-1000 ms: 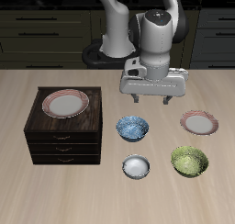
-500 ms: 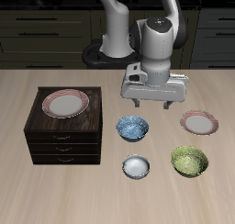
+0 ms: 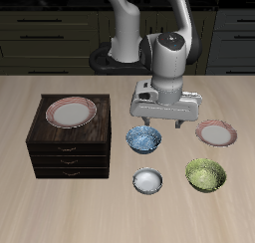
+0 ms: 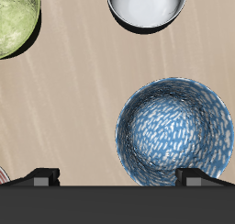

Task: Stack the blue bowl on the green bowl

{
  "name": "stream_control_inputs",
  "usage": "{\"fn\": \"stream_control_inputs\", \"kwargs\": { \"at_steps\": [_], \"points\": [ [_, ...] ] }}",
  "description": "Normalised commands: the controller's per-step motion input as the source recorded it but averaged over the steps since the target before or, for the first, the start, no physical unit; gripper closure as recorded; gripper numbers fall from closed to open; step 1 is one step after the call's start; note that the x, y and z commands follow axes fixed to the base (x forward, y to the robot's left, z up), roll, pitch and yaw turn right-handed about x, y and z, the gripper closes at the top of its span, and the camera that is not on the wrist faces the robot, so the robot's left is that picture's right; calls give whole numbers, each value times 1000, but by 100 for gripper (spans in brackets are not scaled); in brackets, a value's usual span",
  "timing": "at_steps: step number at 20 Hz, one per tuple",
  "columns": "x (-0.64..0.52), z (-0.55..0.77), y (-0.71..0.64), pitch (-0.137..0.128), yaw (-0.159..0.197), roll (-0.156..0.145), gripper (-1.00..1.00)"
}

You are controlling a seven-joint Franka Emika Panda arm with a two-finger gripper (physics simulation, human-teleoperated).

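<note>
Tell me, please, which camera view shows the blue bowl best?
The wrist view: the blue bowl fills much of it, seen from straight above, pattern and nearly the whole rim clear. In the exterior view it is small, below the gripper.

The robot's grey two-finger gripper (image 3: 160,123) has come down lower and closer to the small round blue-and-white patterned bowl (image 3: 143,139), maybe almost above it.

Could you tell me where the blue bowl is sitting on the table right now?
The blue bowl sits on the table beside the drawer cabinet, just behind the small white-grey bowl. The claw hovers above and slightly behind it.
</note>
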Motion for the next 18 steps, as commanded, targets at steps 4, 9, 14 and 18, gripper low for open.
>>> {"fn": "stream_control_inputs", "kwargs": {
  "at_steps": [4,9,14,18],
  "points": [
    [35,-330,11,40,-10,-3,-100],
    [17,-340,63,48,-15,9,-100],
    [-3,-254,-24,24,-27,-13,-100],
    [-1,-88,38,11,-13,37,100]
  ]
}}
